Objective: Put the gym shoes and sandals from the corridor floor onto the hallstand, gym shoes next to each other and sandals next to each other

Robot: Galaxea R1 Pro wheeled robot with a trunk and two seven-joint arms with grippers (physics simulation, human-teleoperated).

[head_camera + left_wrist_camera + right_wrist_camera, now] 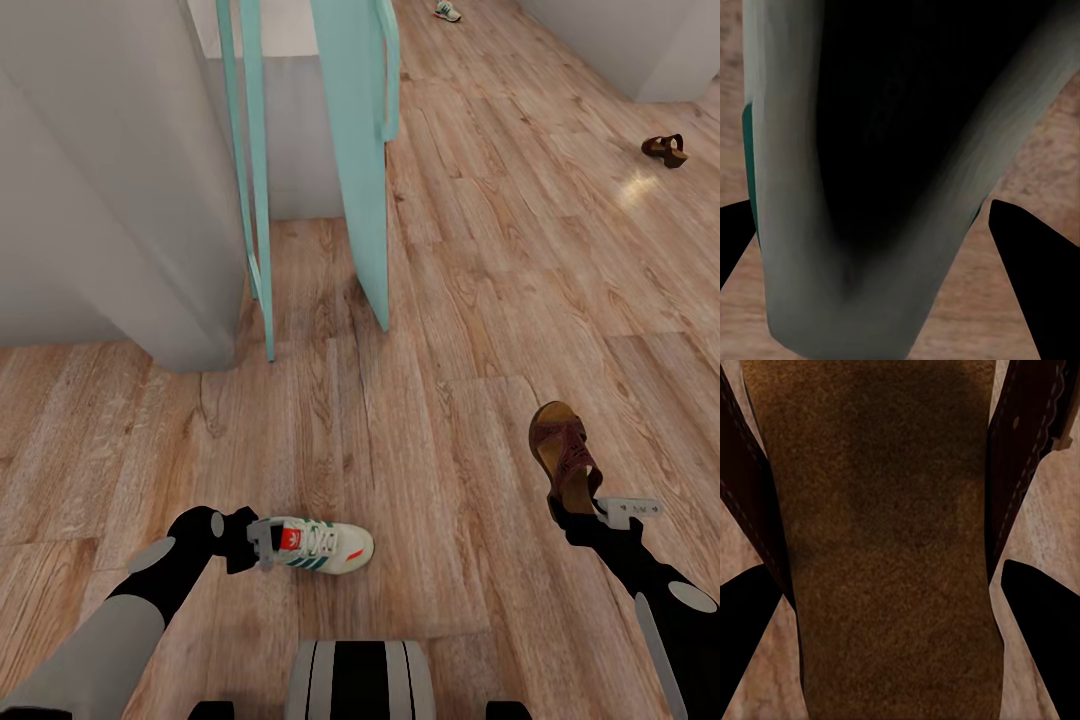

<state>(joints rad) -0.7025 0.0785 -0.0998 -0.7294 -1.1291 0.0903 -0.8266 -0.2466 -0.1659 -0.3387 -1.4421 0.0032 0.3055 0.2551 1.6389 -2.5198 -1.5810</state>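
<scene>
Two shoes are in the tools. The left tool grips the sneaker by its heel collar, light and soft, toe pointing away from the tool. The right tool clamps the sandal at its stiff heel end, above the floor.

Floor: light brown wood-grain planks, boards running away from camera, knots and darker grain visible. Bright glare patch on floor at far right. Grey wall block at left, corner meeting floor. Turquoise door standing open beside it, handle on far edge; matching turquoise frame strip next to wall. Pale wall base at upper right corner.
</scene>
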